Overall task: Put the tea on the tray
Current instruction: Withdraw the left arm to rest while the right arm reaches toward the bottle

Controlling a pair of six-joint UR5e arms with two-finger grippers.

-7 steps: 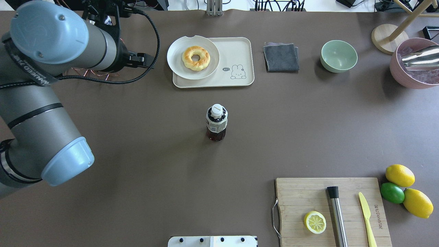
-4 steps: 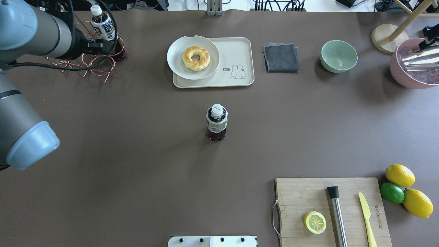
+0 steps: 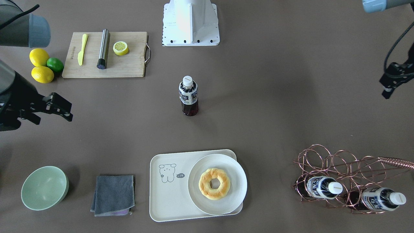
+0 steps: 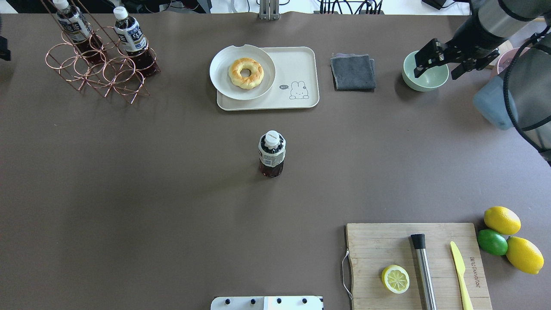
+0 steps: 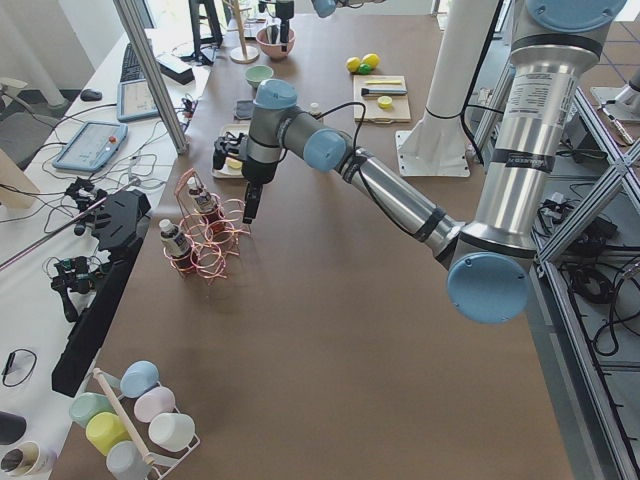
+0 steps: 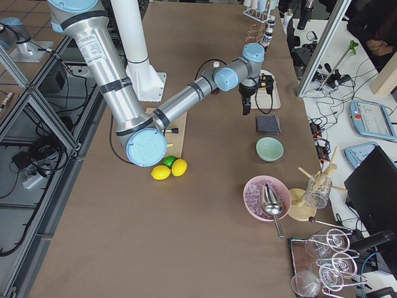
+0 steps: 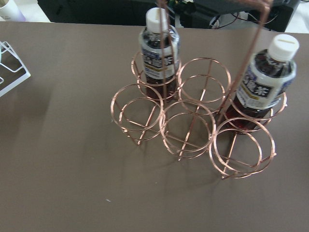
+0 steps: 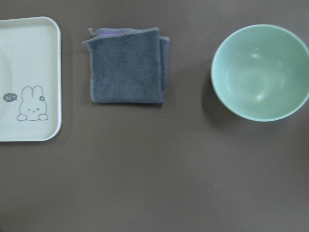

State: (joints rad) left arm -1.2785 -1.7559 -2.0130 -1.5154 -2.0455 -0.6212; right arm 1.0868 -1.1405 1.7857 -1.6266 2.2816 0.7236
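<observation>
The tea (image 4: 271, 153) stands upright alone at mid-table and also shows in the front view (image 3: 188, 95). The cream tray (image 4: 297, 64) with the rabbit drawing lies beyond it; its corner shows in the right wrist view (image 8: 29, 63). Two alike bottles (image 7: 159, 48) (image 7: 268, 79) stand in a copper rack (image 4: 103, 71). My right gripper (image 4: 435, 71) hovers open and empty over the green bowl (image 4: 425, 79), far right of the tea. My left gripper (image 3: 386, 94) hangs near the rack at the table's left end; it is open.
A white plate (image 4: 224, 86) with a doughnut (image 4: 246, 72) covers the tray's left half. A grey cloth (image 4: 353, 71) lies between tray and bowl. A cutting board (image 4: 374, 241) with a lemon half, metal rod and knife, and whole citrus (image 4: 501, 219), lie at the near right.
My left arm has swung away to the left, out of the overhead view, uncovering the rack and both bottles. My right arm has come in at the far right over the green bowl.
</observation>
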